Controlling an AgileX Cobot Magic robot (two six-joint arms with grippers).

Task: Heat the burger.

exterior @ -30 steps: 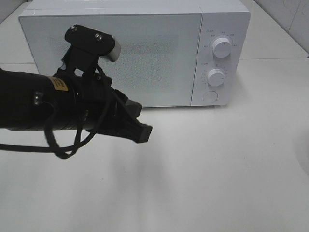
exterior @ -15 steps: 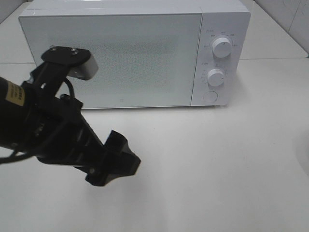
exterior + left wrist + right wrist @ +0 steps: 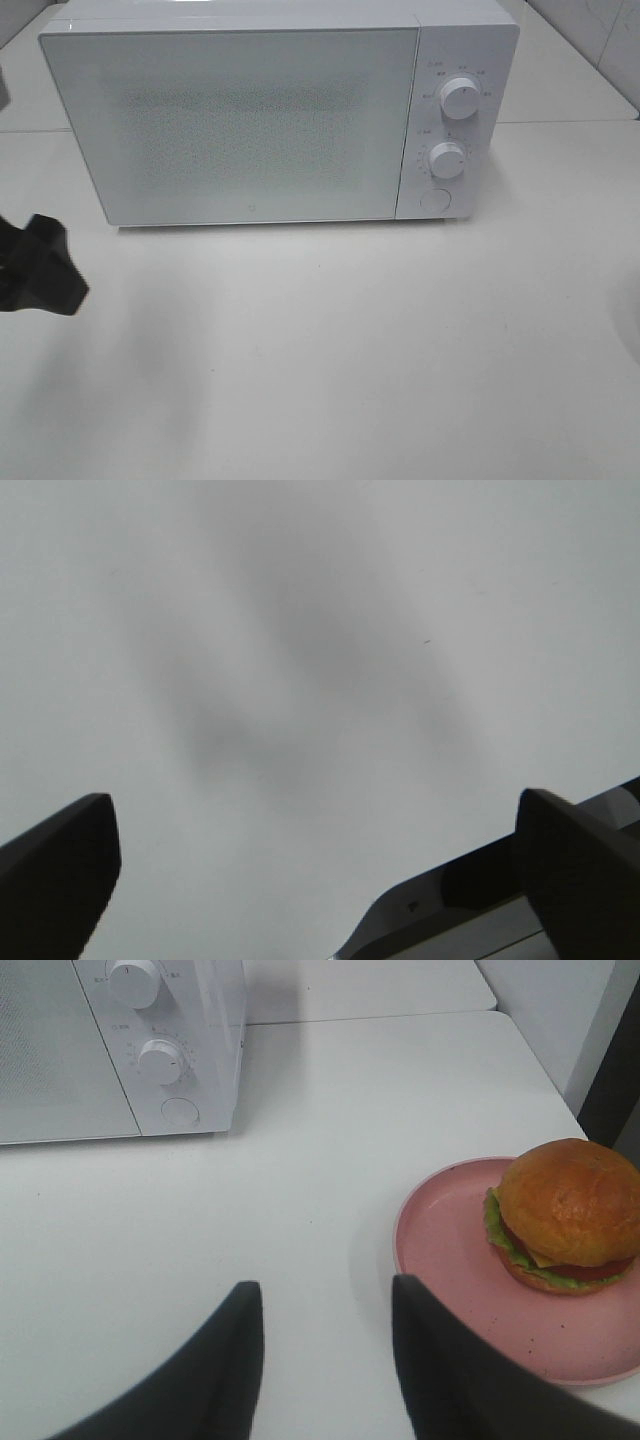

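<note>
The burger, with a tan-brown bun and green and dark filling, sits on a round pink plate in the right wrist view only. My right gripper hovers over the table a short way from the plate, open with nothing between its fingers. The white microwave stands at the back of the table with its door shut. My left gripper shows only as a dark tip at the far left edge of the exterior view. In the left wrist view the left gripper is wide open over bare table.
Two round knobs and a round button sit on the microwave's right panel. White table stretches in front of the microwave. A tiled wall rises at the back right.
My left arm has pulled away from in front of the microwave door, down and to the left, almost out of the exterior view. Its gripper has opened.
</note>
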